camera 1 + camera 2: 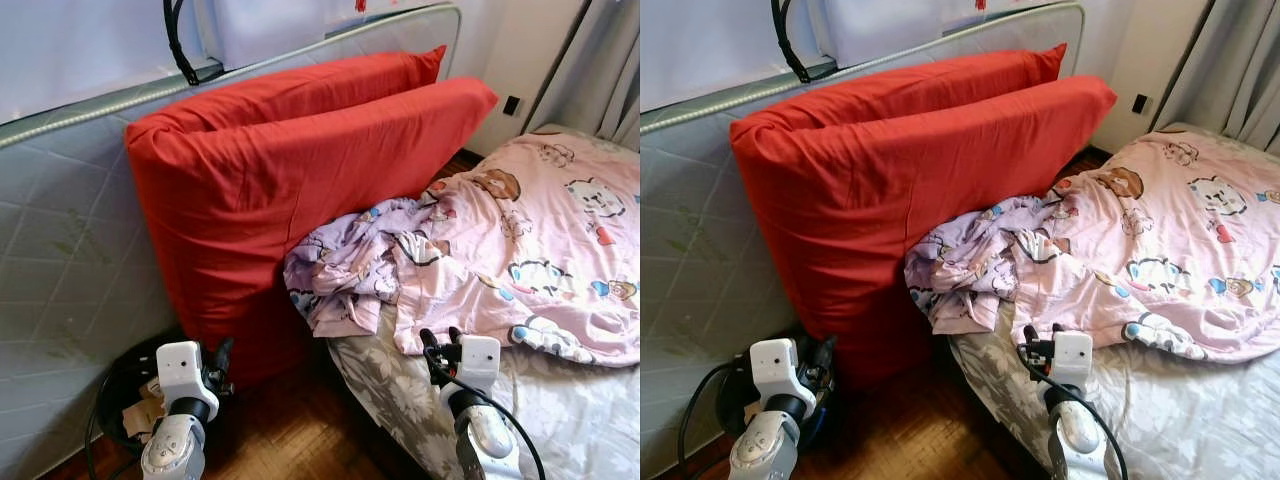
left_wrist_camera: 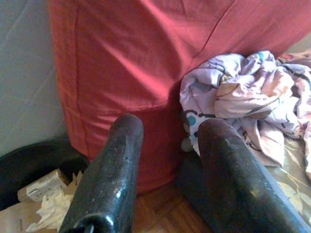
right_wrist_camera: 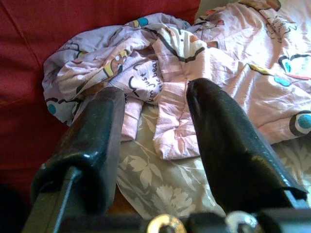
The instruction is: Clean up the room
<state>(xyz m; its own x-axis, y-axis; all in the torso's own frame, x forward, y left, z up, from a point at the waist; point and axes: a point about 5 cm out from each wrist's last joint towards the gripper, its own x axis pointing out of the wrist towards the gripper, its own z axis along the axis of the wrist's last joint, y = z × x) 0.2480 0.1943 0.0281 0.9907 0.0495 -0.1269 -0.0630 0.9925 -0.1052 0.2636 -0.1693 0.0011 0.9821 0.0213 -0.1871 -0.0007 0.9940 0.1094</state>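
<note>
- Left eye view: one big red cushion (image 1: 290,190), folded double, stands on edge in the centre of the frame, leaning against a grey quilted mattress (image 1: 60,260) that fills the left side. At the cushion's lower right a crumpled lilac sheet (image 1: 345,265) lies bunched on the corner of the bed (image 1: 560,410), touching the pink cartoon-print blanket (image 1: 530,250) spread over the right half. The left gripper (image 1: 219,362) sits low at the bottom left, near the cushion's base; the right gripper (image 1: 440,350) sits at the bottom right, just short of the blanket's edge.
- Right eye view: the same layout; a black bin (image 1: 730,400) shows at the lower left beside the left arm.
- Left wrist view: the two black fingers (image 2: 109,179) stand apart with nothing between them, aimed at the cushion's lower corner. Crumpled paper scraps (image 2: 46,201) lie in the bin at the lower left.
- Right wrist view: the fingers (image 3: 228,145) are spread wide and empty, with the sheet's folded edge just beyond them.
- Handling, as I judge it: the sheet and blanket are light, limp and unbreakable; a pinch on a thick fold or the bunched ridge should hold better than on a single flat layer, which may slip. The cushion looks bulky and soft, likely needing both arms.
</note>
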